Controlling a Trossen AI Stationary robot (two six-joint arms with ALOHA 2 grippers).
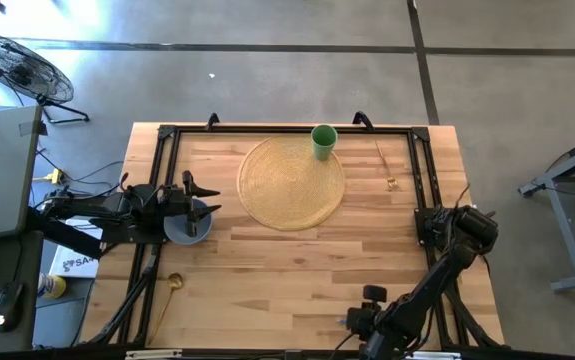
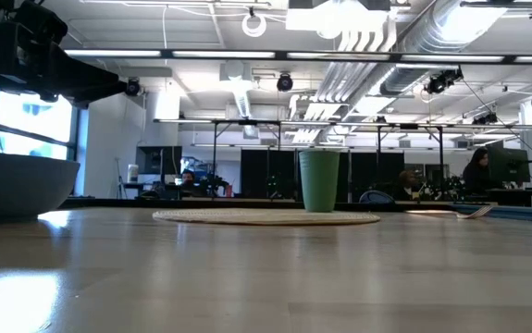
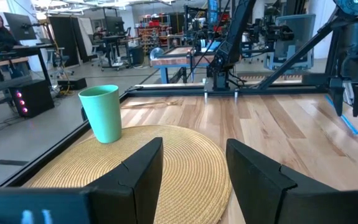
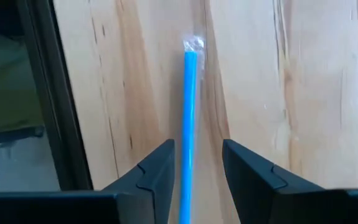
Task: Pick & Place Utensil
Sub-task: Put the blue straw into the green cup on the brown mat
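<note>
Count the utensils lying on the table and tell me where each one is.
3. A gold fork by the right rail near the green cup; a gold spoon by the left rail; a blue straw between the right hand's fingers. Others may be hidden.

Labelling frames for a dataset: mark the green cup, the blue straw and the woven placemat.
green cup (image 3: pixel 102 114), left wrist view, middle of its side wall.
blue straw (image 4: pixel 188 106), right wrist view, middle of its shaft.
woven placemat (image 1: pixel 282 190), high view, bare centre.

Green cup (image 1: pixel 324 140) sat on tan woven spiral-pattern mat (image 1: pixel 287 190). Bowl (image 1: pixel 188 222) was grey-blue. Straw (image 4: pixel 188 124) was bright blue, clear-wrapped at its tip. Bench (image 1: pixel 297 280) was light wood grain, black-framed. Tools were dark.
</note>
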